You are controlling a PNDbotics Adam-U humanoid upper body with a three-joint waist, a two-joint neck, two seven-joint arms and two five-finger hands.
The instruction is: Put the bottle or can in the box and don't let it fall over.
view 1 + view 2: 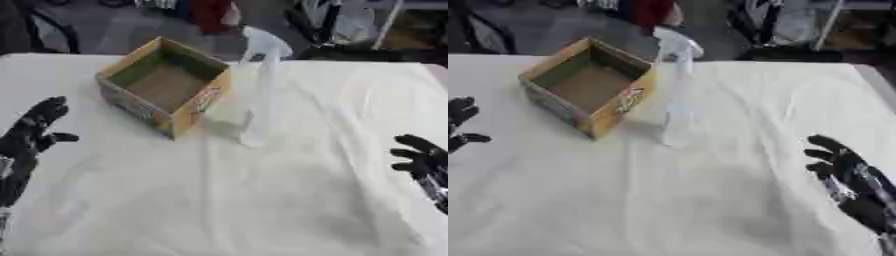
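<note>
1. A tall see-through spray bottle (261,95) with a white top stands upright on the counter (262,200), which has a white cloth over it.
2. The bottle is just to the right of an open cardboard box (166,85). It is outside the box and very close to the box's near right side.
3. The box sits toward the far left part of the counter. Its top is open and the inside looks brown and bare. Its outer sides are yellow with bright pictures.
4. The left robot hand (35,130) is black. It hovers by the left edge with its fingers spread and pointing up. It holds nothing.
5. The right robot hand (846,167) is by the right edge. Its fingers are spread open too, and it holds nothing.
6. Both robot hands are well apart from the bottle and the box.
</note>
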